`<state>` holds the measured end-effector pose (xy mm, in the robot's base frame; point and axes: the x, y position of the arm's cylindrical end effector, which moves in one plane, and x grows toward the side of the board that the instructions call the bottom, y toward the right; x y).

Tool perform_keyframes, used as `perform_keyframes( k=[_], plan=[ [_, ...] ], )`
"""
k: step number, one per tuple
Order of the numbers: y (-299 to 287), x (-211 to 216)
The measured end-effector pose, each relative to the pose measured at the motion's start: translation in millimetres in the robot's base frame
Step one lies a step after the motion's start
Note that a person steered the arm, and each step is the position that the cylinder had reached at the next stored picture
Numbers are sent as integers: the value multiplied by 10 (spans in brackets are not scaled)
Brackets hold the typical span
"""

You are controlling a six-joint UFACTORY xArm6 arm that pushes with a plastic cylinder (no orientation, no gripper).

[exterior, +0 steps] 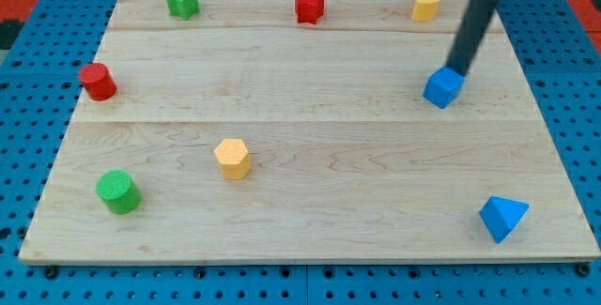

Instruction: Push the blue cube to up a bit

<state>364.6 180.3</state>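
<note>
The blue cube (442,88) sits on the wooden board (310,155) at the view's right, a little above mid-height. My dark rod comes down from the view's top right. My tip (457,68) stands right at the cube's upper right corner, touching it or nearly so.
A green star block (182,1), a red block (309,6) and a yellow block (425,5) line the top edge. A red cylinder (97,82) is at the left. A green cylinder (118,192), a yellow hexagonal block (232,159) and a blue triangular block (501,218) lie lower down.
</note>
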Motion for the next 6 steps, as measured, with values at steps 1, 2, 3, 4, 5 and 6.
perform_keyframes(
  k=[1, 2, 3, 4, 5, 6],
  plan=[
    [515, 104],
    [819, 446],
    [79, 551],
    [-672, 379],
    [-1094, 95],
    [-709, 201]
  ],
)
